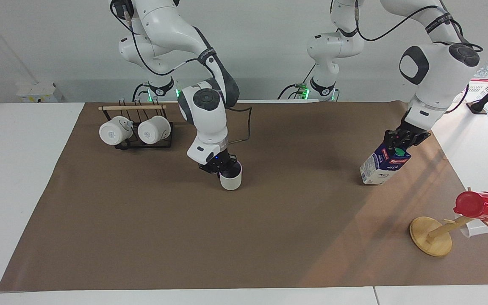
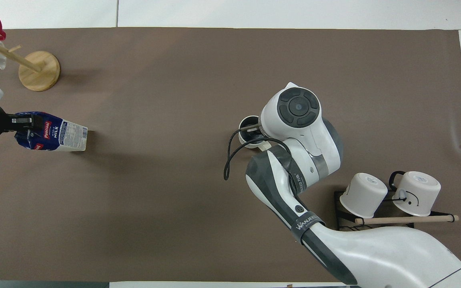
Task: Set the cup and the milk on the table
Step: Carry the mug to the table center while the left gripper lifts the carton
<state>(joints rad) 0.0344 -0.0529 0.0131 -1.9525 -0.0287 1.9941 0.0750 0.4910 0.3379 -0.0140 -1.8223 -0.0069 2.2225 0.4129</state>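
My right gripper (image 1: 226, 168) is shut on the rim of the cream-white cup (image 1: 231, 181) and holds it upright, low over the middle of the brown sheet (image 1: 244, 245); I cannot tell if it touches. In the overhead view the arm hides part of the cup (image 2: 247, 125) and most of the right gripper (image 2: 253, 129). My left gripper (image 1: 400, 143) is shut on the top of the milk (image 1: 380, 168), which leans over with its lower corner at or just above the sheet, toward the left arm's end of the table (image 1: 15, 178). The milk (image 2: 60, 136) and left gripper (image 2: 23, 121) also show overhead.
A black rack with two white mugs (image 1: 136, 131) stands near the robots at the right arm's end; it also shows overhead (image 2: 390, 196). A wooden mug tree (image 1: 431, 237) with a red cup (image 1: 479, 206) stands farther from the robots than the milk.
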